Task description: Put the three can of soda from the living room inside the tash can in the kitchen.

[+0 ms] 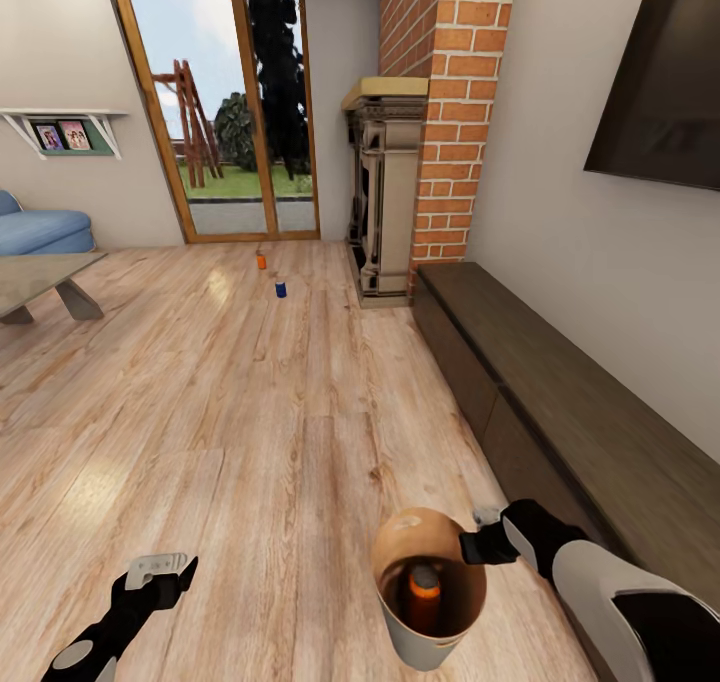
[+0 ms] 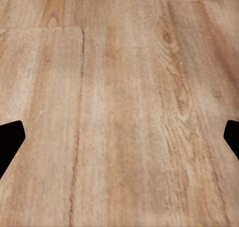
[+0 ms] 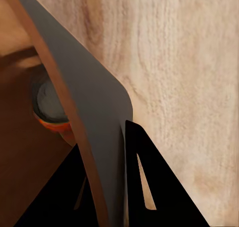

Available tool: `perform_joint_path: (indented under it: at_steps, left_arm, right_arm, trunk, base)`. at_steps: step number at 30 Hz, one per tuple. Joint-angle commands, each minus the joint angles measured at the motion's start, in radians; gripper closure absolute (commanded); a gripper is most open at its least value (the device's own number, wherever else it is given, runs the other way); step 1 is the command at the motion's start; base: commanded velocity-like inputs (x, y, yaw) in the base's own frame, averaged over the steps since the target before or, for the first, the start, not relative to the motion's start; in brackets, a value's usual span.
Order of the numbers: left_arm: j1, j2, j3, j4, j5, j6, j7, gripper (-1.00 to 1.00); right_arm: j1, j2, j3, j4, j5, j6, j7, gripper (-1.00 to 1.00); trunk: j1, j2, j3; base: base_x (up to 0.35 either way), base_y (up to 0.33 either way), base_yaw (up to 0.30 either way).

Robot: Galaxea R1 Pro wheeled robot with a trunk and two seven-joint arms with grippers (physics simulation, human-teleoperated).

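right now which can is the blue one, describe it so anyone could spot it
Start at the glass patio door and come down to the wood floor in front of it. Two small cans stand there; the blue can is nearer the robot, dark beside the orange can.

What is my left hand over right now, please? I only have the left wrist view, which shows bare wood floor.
Observer: Your left hand hangs open over the floor, holding nothing.
Operator: Where is the bin?
Observer: The right hand grips the trash can by its rim; one orange can is inside.
Operator: And the other cans?
Observer: A second orange can and the blue can stand on the floor near the glass door.
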Motion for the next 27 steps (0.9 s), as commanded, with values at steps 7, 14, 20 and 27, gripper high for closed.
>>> perform_joint_path:
  at_steps: [7, 14, 20, 27]
  left_arm:
    - [0.0, -0.001, 0.0, 0.0, 0.0, 0.0, 0.0, -1.0]
    - [0.0, -0.002, 0.0, 0.0, 0.0, 0.0, 0.0, -1.0]
    - [0.0, -0.002, 0.0, 0.0, 0.0, 0.0, 0.001, -1.0]
    - [-0.021, 0.011, -0.022, -0.023, 0.0, 0.004, -0.014, -1.0]
  right_arm:
    - [0.012, -0.012, -0.014, 0.0, -0.018, 0.002, 0.006, 1.0]
    - [0.027, -0.018, -0.013, 0.001, -0.017, 0.001, 0.005, 1.0]
    - [0.038, -0.025, -0.013, 0.0, -0.017, -0.001, 0.005, 1.0]
    - [0.006, -0.032, 0.015, -0.036, 0.07, 0.008, 0.014, 1.0]
  trunk:
    - [0.0, 0.0, 0.0]
    - [0.0, 0.0, 0.0]
    - [0.0, 0.0, 0.0]
    - [0.0, 0.0, 0.0]
  base:
    - [0.0, 0.0, 0.0]
    - [0.0, 0.0, 0.0]
    - [0.0, 0.0, 0.0]
    - [0.0, 0.0, 0.0]
